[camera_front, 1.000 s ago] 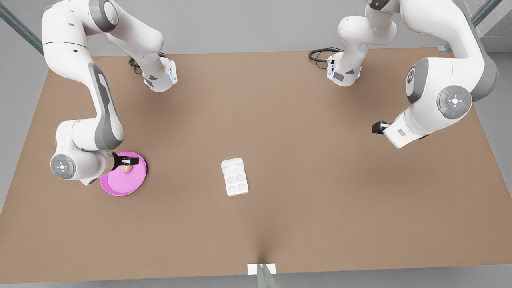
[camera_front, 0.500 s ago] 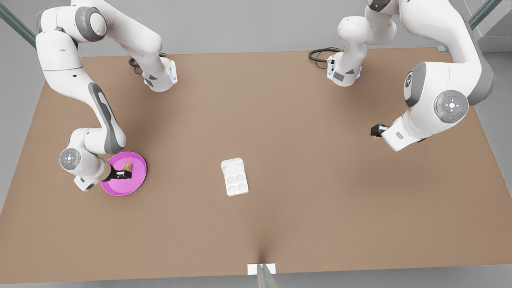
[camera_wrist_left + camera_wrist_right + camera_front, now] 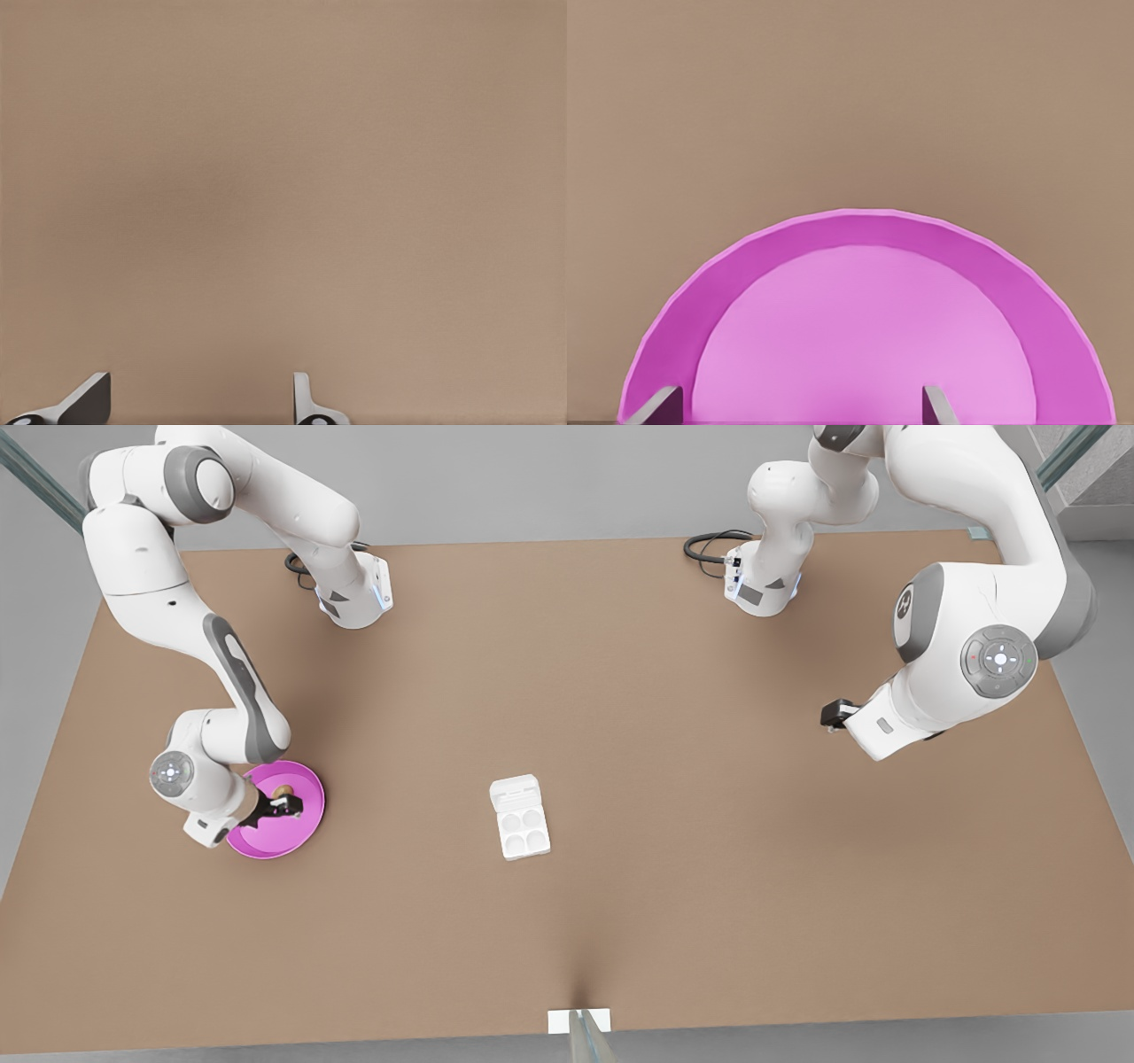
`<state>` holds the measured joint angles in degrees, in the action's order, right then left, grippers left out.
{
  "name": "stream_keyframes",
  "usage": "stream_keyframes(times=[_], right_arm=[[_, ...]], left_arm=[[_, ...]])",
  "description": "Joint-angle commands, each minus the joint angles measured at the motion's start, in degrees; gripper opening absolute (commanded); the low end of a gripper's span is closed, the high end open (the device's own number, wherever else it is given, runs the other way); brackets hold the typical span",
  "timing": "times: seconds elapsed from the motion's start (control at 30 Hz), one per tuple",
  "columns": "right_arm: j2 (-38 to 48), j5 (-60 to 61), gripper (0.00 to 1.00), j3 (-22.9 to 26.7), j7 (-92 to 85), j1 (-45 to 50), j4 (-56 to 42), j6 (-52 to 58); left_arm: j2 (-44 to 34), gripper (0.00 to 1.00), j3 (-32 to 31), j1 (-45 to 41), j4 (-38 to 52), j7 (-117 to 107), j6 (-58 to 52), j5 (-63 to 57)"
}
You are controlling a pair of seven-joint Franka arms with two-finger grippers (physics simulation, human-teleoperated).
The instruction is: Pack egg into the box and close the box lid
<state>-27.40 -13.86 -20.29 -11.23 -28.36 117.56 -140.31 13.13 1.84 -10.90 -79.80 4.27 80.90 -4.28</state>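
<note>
While the egg lies on the pink plate at the front view's left, the right claw hangs low over that plate, just beside the egg; its wrist view looks across the plate with the two fingertips set well apart and nothing between them, so the claw is spread and empty. Whether a fingertip touches the egg cannot be told from the front view. Near the middle of the brown desk sits the white box, well apart from the plate, with its four round cups bare and the box lid folded back flat on the side toward the arm bases. At the front view's right the left claw waits above bare desk, far from plate and box; its wrist view shows both fingertips apart over plain desk surface, holding nothing. Judged from this arrangement, the task stands at its first step: the egg is not yet gripped, no cup is filled, and the lid is open. What remains, by this reading, is to close the right claw on the egg, carry it across to one cup of the box, release it, and then swing the lid over the tray.
</note>
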Motion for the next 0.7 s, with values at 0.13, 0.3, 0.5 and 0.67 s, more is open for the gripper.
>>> stream_keyframes(times=[0.13, 0.3, 0.5, 0.67], right_arm=[[2.2, 0.1, 1.0, -0.4, -3.8, -0.4, 5.4, -1.2], [3.5, 0.1, 1.0, -0.5, -2.4, -0.6, 8.7, -3.2], [3.5, 0.1, 1.0, -0.4, -2.3, -0.8, 10.1, -5.5], [3.6, 0.1, 1.0, -0.4, -3.0, -3.5, 9.6, -5.5]], left_arm=[[0.0, 1.0, 0.0, 0.0, 0.0, 0.1, 0.0, 0.0], [0.0, 1.0, 0.0, 0.0, 0.0, 0.2, 0.0, 0.0], [0.0, 1.0, 0.0, 0.0, -0.1, 0.2, 0.0, 0.0], [0.0, 1.0, 0.0, 0.0, -0.1, 0.2, -0.1, 0.0]])
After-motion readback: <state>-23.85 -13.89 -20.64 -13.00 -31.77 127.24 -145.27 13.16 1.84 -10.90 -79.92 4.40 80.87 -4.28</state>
